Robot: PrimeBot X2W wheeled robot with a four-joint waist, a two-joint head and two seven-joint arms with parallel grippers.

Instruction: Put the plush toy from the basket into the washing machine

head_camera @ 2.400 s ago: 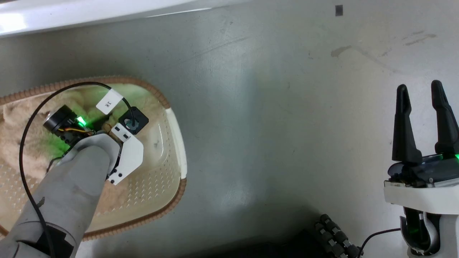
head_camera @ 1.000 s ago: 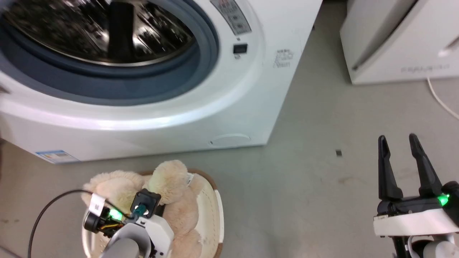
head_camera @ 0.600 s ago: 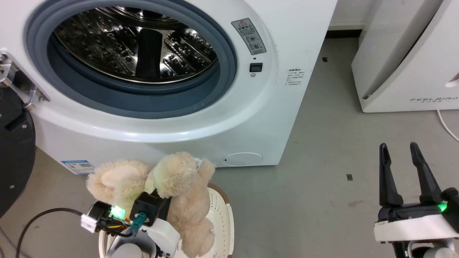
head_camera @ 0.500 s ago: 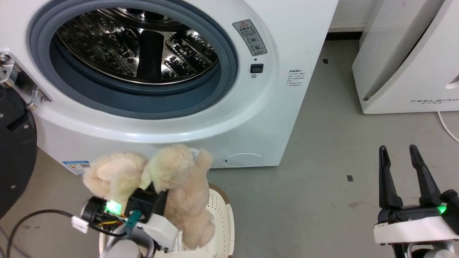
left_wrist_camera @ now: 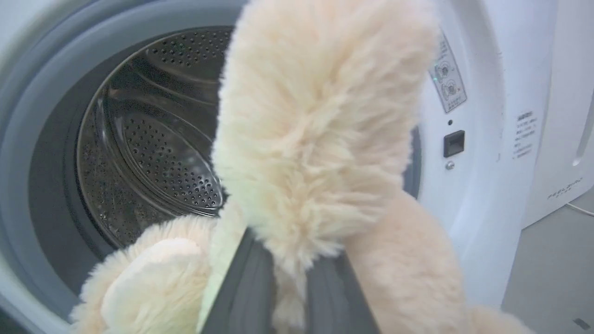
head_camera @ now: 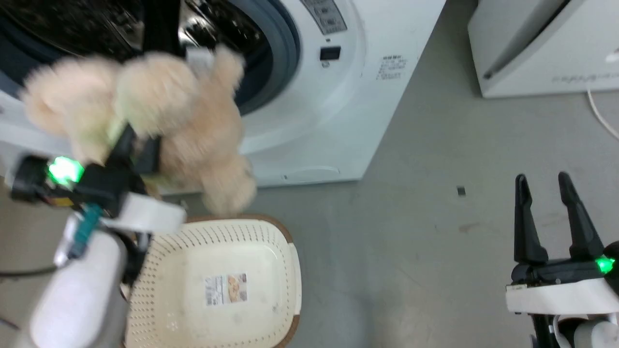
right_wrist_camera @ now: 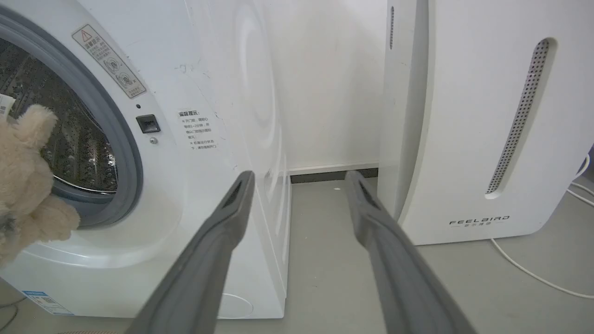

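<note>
The shaggy beige plush toy (head_camera: 159, 111) hangs in the air in front of the washing machine's porthole (head_camera: 261, 58), above the basket (head_camera: 290, 270). My left gripper (head_camera: 138, 147) is shut on its fur; the left wrist view shows both fingers (left_wrist_camera: 246, 287) pinching the plush toy (left_wrist_camera: 315, 139) before the steel drum (left_wrist_camera: 153, 148). The basket sits on the floor with its label sticker (head_camera: 226, 289) showing. My right gripper (head_camera: 549, 215) stands open at the lower right with nothing in it, and its own view has its fingers (right_wrist_camera: 218, 260) pointing between the washing machine (right_wrist_camera: 209, 139) and a white appliance.
A plain white slanted appliance (head_camera: 541, 43) with grey lettering (right_wrist_camera: 478, 221) stands right of the washer, a white cable (head_camera: 599, 116) beside it on the grey floor (head_camera: 435, 145). A narrow gap (right_wrist_camera: 325, 116) separates the two machines.
My left gripper has lifted the plush toy out of the basket and up to the porthole, baring the basket's bottom. The head camera has shifted. The right gripper stays open.
</note>
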